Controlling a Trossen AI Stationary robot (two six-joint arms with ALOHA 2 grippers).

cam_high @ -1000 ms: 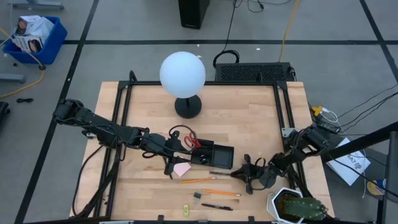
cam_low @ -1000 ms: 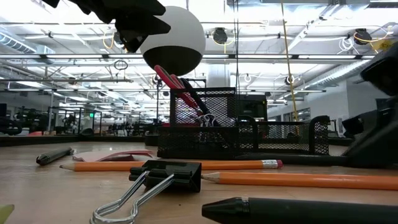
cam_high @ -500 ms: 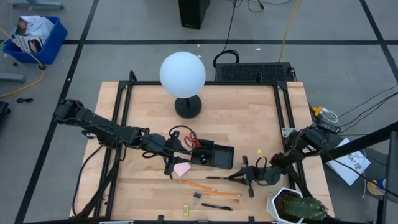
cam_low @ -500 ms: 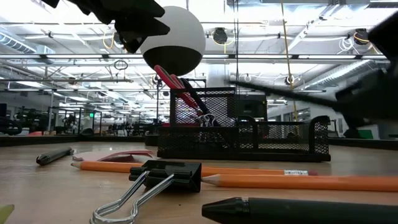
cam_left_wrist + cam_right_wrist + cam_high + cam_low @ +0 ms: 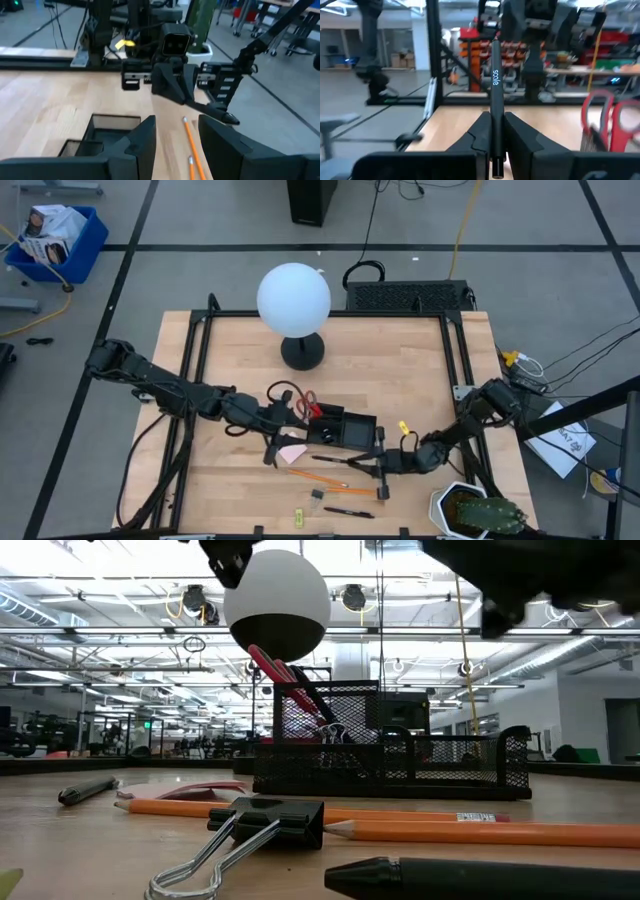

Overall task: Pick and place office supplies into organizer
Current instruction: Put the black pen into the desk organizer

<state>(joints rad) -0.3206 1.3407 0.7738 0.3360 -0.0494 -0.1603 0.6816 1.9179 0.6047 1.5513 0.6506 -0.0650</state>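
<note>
Right tool [image 5: 378,465] clamps a black pen [image 5: 495,95], lifted off the table [image 5: 420,370] | organizer [image 5: 345,430] lies just ahead, scissors [image 5: 300,402] inside | left tool [image 5: 280,442] hovers half-open beside it | advice: tip pen upright over a free compartment before letting go.

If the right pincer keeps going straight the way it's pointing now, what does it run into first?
Probably the left pincer, which faces it just past the pen that the right pincer holds. The black organizer lies close beside that line; depth is hard to judge.
</note>
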